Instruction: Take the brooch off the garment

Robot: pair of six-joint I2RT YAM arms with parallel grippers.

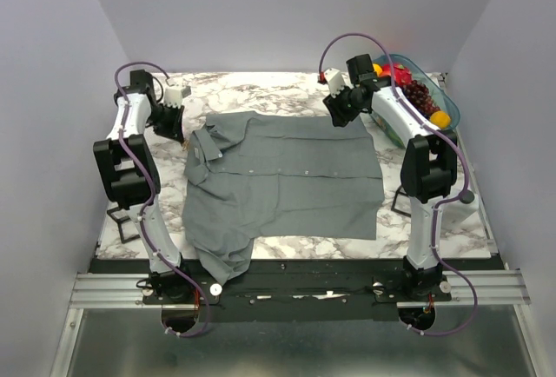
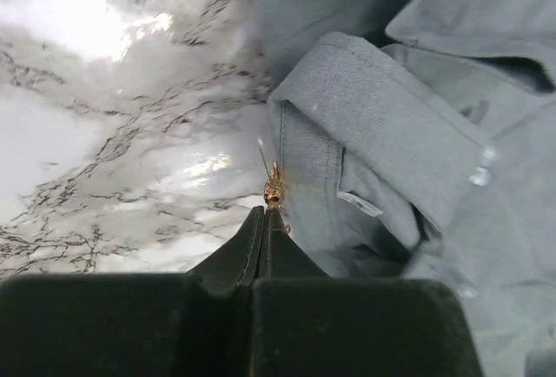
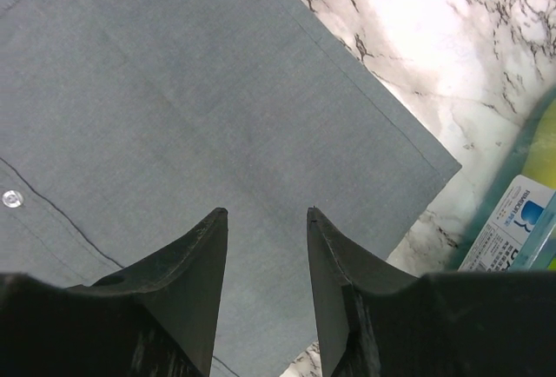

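Observation:
The garment (image 1: 287,181), a grey button-up shirt, lies spread across the marble table with its collar (image 2: 373,125) at the left. My left gripper (image 2: 265,212) is shut at the collar's edge, also seen from above (image 1: 181,125). The brooch (image 2: 272,188) sticks out of its fingertips. It shows edge-on as a tiny gold and reddish piece with a thin pin pointing up over the marble, right beside the collar fabric. My right gripper (image 3: 268,214) hangs open over the shirt's (image 3: 174,90) far right corner, nothing between its fingers; from above it (image 1: 339,115) is at the back right.
A bowl of fruit (image 1: 426,99) stands at the back right, close behind the right arm. A blue and white label on the bowl shows near the shirt's corner. Black wire frames stand by the left arm (image 1: 126,221) and the right arm (image 1: 401,203).

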